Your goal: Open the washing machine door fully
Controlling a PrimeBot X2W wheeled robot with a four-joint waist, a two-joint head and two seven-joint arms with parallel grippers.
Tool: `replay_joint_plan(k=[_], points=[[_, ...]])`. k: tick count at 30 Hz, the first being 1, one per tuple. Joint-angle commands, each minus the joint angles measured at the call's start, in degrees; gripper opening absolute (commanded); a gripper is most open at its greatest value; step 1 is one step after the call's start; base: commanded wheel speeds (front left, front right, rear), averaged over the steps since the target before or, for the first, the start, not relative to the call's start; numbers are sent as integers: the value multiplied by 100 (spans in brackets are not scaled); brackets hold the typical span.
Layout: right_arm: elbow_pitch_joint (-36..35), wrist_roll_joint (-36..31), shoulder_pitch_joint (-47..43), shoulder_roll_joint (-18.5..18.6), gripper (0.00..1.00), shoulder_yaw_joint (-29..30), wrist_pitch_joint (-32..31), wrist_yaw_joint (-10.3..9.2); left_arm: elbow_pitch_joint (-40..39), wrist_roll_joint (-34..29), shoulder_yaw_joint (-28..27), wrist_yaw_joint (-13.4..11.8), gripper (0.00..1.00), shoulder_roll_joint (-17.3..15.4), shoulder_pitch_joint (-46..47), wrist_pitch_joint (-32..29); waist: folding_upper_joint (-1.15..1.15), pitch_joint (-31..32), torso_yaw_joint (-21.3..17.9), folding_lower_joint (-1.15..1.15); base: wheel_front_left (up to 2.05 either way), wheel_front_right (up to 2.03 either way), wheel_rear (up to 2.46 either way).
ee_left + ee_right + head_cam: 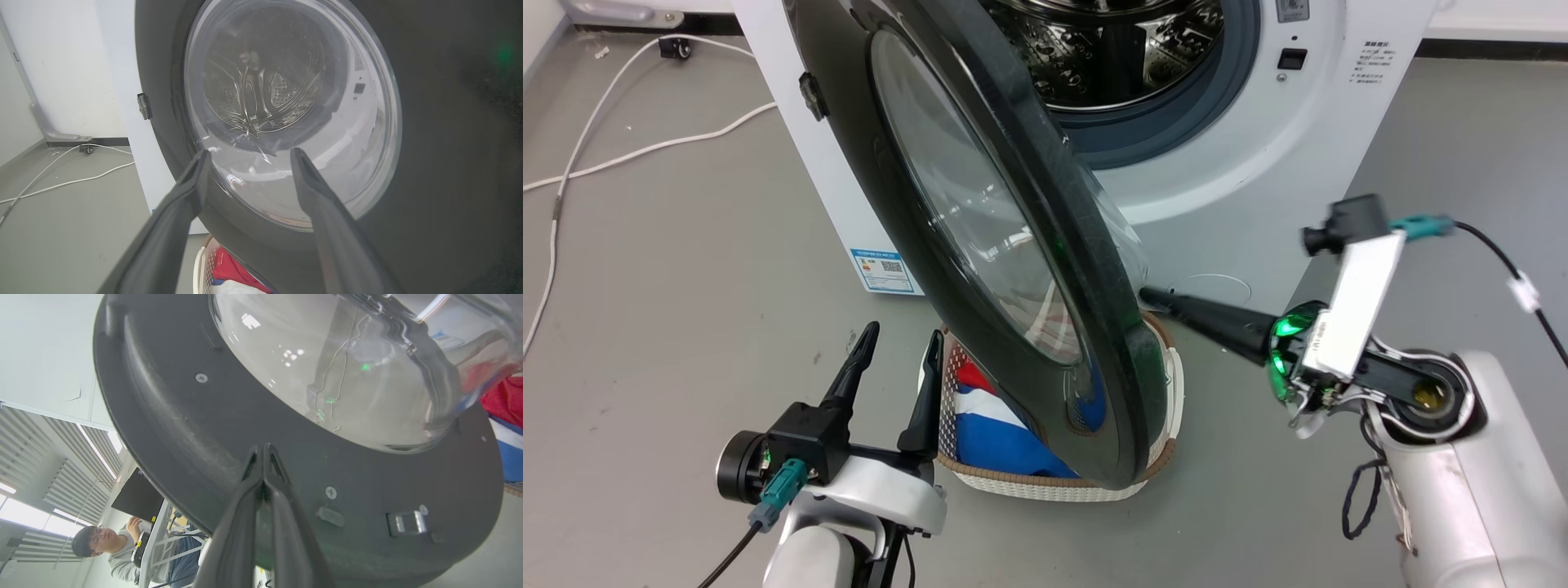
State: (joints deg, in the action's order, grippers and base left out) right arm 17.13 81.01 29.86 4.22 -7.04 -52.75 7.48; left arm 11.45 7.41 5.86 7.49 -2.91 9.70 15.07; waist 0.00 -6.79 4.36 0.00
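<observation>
The washing machine door (980, 229) stands partly open, its glossy black ring and clear glass window swung out from the white machine (1217, 180) over the floor. My left gripper (904, 333) is open in front of the door's outer face, low and to the left, holding nothing. In the left wrist view its fingers (249, 152) frame the lower part of the window of the door (429, 163). My right gripper (1147, 294) is shut, its tips against the door's inner side near the lower rim. The right wrist view shows those tips (264, 447) on the dark inner ring (184, 428) below the glass bowl.
The steel drum (1119, 49) is exposed behind the door. A white laundry basket (1045, 482) with red, white and blue cloth stands on the floor under the door's lower edge. White cables (588, 139) lie on the grey floor at left. A person (106, 547) sits at a desk.
</observation>
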Motion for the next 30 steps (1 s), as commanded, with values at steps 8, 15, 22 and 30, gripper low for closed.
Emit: replay_joint_plan(k=[8, 15, 22, 30], points=[[-705, -245, -771, -1, 0, 537, 1274, 2, 55, 8, -25, -1, 100, 4, -102, 14, 0, 102, -74, 0, 0, 0, 0], [-1241, -952, -2015, 134, 45, 982, 2939, 2, 152, -4, -75, -1, 100, 3, -222, 14, 0, 293, -98, 0, 0, 0, 0], [-1224, -1240, -2772, 90, 100, 1081, 4087, 2, 190, -1, -110, -1, 100, -26, -360, 14, 0, 450, -80, 0, 0, 0, 0], [-1239, -3249, -2999, 581, 100, 1149, 5744, 2, 208, 5, -193, -1, 100, -56, -514, 14, 0, 656, -111, 0, 0, 0, 0]])
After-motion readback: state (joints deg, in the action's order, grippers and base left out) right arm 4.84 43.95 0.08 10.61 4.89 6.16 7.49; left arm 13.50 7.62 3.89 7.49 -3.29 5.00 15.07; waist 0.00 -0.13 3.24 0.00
